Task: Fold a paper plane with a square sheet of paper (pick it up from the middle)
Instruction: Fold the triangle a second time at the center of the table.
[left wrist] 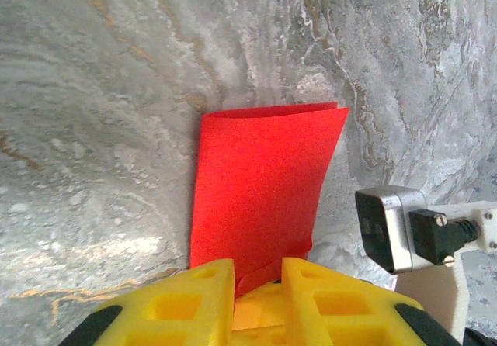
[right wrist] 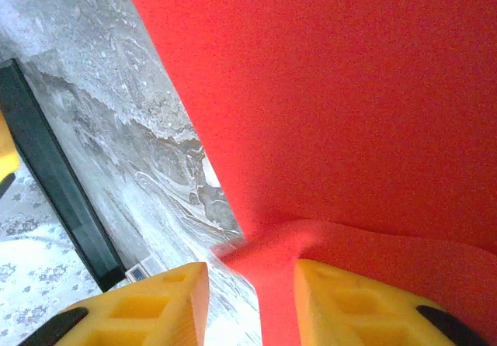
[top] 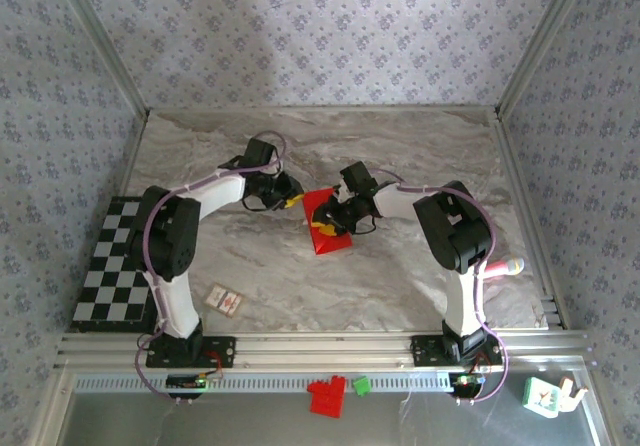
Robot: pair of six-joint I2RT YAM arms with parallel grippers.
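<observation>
Red square sheet of paper, folded, mid-bench, long axis running near-far. Left end effector narrow, holding nothing yet; right end effector part-open around a fold.

Lab test booth: wallpapered panels, aluminium framing, marble-look tabletop.

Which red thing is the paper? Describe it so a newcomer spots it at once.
Start at the marble table and look to its middle, where the two arms meet. The folded red paper lies there, between the left claw and the right claw. Unlike the chunky red brick block below the rail, it is thin, flat and plain.
</observation>
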